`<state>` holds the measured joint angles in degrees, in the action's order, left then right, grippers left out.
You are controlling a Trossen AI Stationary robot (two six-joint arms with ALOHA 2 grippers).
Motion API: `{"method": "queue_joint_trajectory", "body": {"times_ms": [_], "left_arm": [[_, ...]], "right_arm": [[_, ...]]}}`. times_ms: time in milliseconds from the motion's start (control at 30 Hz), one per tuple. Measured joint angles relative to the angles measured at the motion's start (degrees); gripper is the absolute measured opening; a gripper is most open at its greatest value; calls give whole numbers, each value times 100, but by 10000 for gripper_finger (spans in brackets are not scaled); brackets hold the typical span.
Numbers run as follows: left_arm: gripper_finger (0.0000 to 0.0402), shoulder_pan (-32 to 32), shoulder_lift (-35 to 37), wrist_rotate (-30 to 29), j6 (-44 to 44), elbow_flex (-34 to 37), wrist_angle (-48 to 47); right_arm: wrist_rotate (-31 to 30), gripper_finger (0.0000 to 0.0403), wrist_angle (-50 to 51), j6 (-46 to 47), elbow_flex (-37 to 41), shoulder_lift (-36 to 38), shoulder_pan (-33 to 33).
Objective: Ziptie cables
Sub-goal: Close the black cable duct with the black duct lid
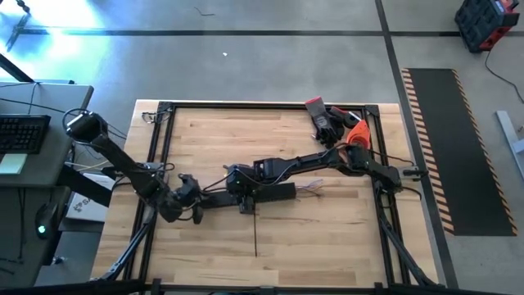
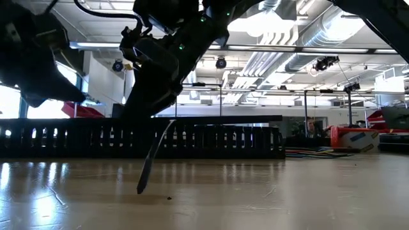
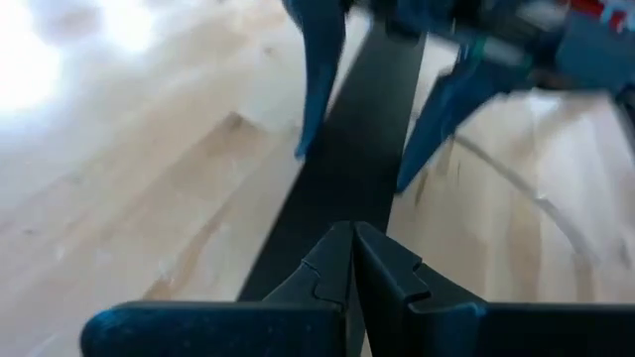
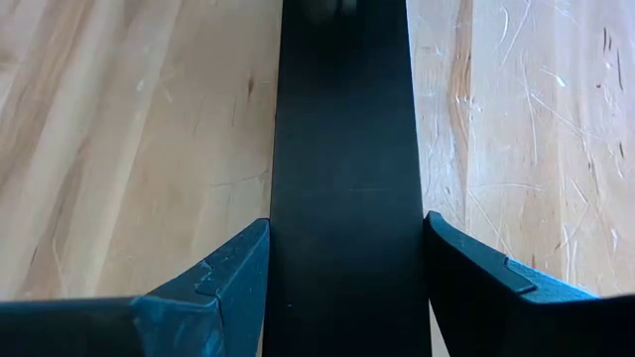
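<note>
The black slotted duct (image 1: 277, 193) lies mid-table and shows as a comb-toothed wall in the low view (image 2: 211, 140). My right gripper (image 4: 347, 288) is closed on the duct's middle, one finger on each side of its flat black top (image 4: 342, 149). My left gripper (image 3: 352, 253) is shut, just left of the duct and pointing along it, with nothing showing between its fingers. The thin cables (image 1: 309, 188) fan out on the wood at the duct's right end. A thin black ziptie (image 2: 150, 163) slants from the duct down toward the near edge, its upper end hidden. My right gripper comes at the duct's top (image 4: 342, 248) from above, pointing down, with its fingers (image 3: 310, 89) across the duct at either long edge. My left gripper's shut tips sit over the duct's end; whether they touch it, I cannot tell.
Red and orange hand tools (image 1: 336, 123) lie at the table's far right corner. A black frame (image 1: 270, 105) runs round the wooden top. The ziptie's free end (image 1: 255, 242) points toward the near edge. Bare wood lies left of and in front of the duct.
</note>
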<state>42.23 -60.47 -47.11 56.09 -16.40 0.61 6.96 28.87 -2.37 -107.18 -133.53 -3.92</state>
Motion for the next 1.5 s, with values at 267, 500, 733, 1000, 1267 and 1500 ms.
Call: {"method": "queue_joint_trajectory", "body": {"times_ms": [267,500,733,1000,1267,1500], "left_arm": [[0,-424,-1077,570,4,-25,429],[0,-427,-1598,472,214,-59,517],[0,-390,-1602,457,190,-44,557],[0,-378,-1611,450,234,-39,568],[0,-249,-1625,333,322,-33,586],[0,-133,-1637,226,317,-9,702]], "right_arm": [[-24,205,50,17,0,-10,0],[-119,205,109,-24,0,-17,-37],[-242,212,96,-121,2,-17,-63],[-759,347,374,-403,26,234,-122],[-2420,340,739,-494,1280,1637,-406],[-2294,312,-1645,659,4407,3672,-606]]}}
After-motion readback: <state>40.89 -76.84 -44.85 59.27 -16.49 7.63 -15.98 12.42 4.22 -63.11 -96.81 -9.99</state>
